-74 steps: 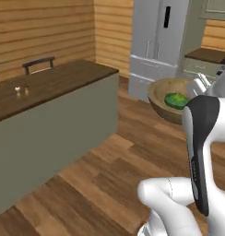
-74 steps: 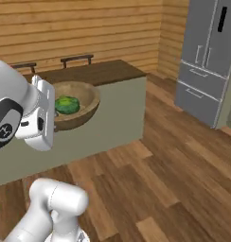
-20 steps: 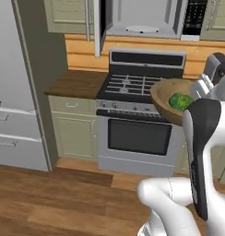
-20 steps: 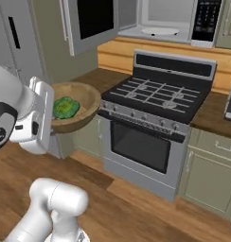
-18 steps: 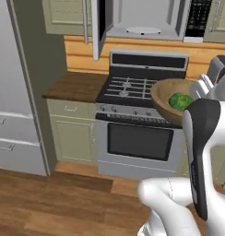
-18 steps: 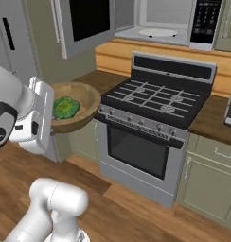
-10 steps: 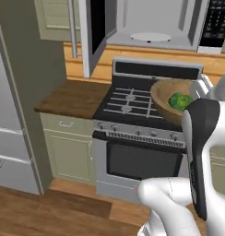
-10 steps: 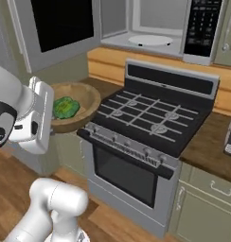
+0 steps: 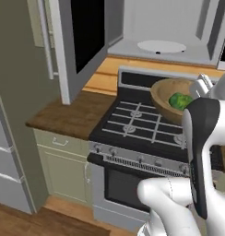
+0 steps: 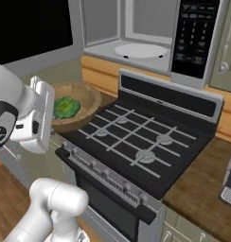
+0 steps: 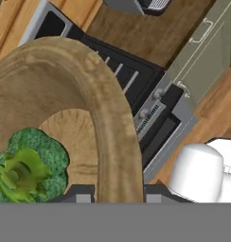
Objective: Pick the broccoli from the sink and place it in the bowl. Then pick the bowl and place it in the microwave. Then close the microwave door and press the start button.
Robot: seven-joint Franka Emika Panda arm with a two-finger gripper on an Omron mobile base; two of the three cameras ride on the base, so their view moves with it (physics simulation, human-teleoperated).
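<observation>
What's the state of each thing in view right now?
microwave door: swung open.
microwave: open, turntable bare.
bowl: held up in front of the stove by its rim, upright.
broccoli: lying inside the bowl.
gripper: shut on the bowl's rim.
stove: nothing on the burners, oven door shut.

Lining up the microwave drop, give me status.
Tool shut on bowl rim. Broccoli inside bowl, held in front of the stove. Microwave door open, turntable bare, nothing blocking.
</observation>
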